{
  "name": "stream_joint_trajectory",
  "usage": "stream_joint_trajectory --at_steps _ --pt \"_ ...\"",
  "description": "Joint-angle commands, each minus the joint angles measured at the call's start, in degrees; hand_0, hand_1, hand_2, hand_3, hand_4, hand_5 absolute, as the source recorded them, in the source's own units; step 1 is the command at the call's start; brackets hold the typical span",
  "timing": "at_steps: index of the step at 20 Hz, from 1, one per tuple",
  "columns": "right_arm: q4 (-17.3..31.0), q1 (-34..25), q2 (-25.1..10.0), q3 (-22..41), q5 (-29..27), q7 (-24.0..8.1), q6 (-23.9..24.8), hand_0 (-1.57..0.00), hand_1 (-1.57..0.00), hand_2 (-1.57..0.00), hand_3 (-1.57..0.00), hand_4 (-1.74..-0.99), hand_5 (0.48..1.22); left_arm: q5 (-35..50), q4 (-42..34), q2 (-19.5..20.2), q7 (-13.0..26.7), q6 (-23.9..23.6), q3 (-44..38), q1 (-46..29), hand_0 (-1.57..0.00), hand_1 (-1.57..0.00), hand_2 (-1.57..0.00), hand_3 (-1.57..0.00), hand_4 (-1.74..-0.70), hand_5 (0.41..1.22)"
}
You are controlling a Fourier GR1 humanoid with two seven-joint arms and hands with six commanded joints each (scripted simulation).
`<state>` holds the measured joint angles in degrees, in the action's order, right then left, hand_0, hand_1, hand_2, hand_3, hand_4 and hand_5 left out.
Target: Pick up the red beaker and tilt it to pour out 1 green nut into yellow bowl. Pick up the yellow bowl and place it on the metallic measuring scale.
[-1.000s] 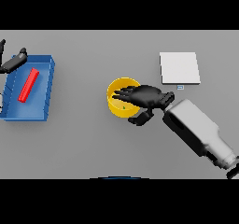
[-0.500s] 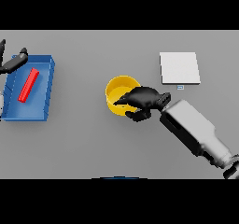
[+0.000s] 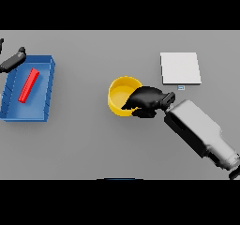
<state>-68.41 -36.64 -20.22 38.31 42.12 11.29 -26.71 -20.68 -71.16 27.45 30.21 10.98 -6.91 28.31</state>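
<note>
The yellow bowl [image 3: 123, 96] sits on the grey table [image 3: 93, 144], left of and a little nearer than the white scale [image 3: 180, 68], and its right rim is gripped by the right hand [image 3: 146, 101], whose fingers are curled over the edge. The grip is best kept firm and the bowl level as it is lifted, carried right and set squarely on the scale. The left hand [image 3: 13, 59] is seen at the far left by the blue tray [image 3: 47, 83], where a red piece [image 3: 28, 85] lies; whether its fingers are open cannot be told.

yellow bowl [image 3: 121, 93]: round, upright, mid-worktop.
red beaker [image 3: 28, 85]: lying flat, near left edge.
measuring scale [image 3: 180, 68]: pale square slab, toward far right.
</note>
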Motion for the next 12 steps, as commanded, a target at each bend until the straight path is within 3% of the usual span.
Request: stream_joint_trajectory --at_steps 1,4,8,12 --pt "-0.09 -0.45 -0.22 -0.42 -0.15 -0.58 -0.13 -1.46 -1.44 -1.44 -1.21 -1.692 1.202 0.16 -0.50 -0.20 -0.24 0.13 0.15 -0.43 0.00 0.00 0.00 0.00 -0.79 0.725" --pt "-2.78 -1.03 -0.82 -1.48 -2.16 -2.25 -1.93 -1.52 -1.51 -1.50 -1.35 -1.711 1.211 -0.36 -0.94 -0.21 -0.08 -0.30 0.42 -0.62 0.00 0.00 0.00 0.00 -0.78 0.727" --pt "-7.58 -2.15 -4.28 -3.33 -4.80 -3.51 -5.34 -1.55 -1.54 -1.54 -1.33 -1.721 1.217 -0.14 -0.76 0.37 0.19 -0.09 -0.04 -0.06 0.00 0.00 0.00 0.00 -0.79 0.733" --pt "-7.70 -2.78 -5.87 -4.04 -5.72 -5.42 -6.39 -1.56 -1.55 -1.56 -1.35 -1.724 1.218 0.18 -0.02 0.23 -1.13 -0.18 -0.23 0.42 0.00 0.00 0.00 0.00 -0.80 0.737"
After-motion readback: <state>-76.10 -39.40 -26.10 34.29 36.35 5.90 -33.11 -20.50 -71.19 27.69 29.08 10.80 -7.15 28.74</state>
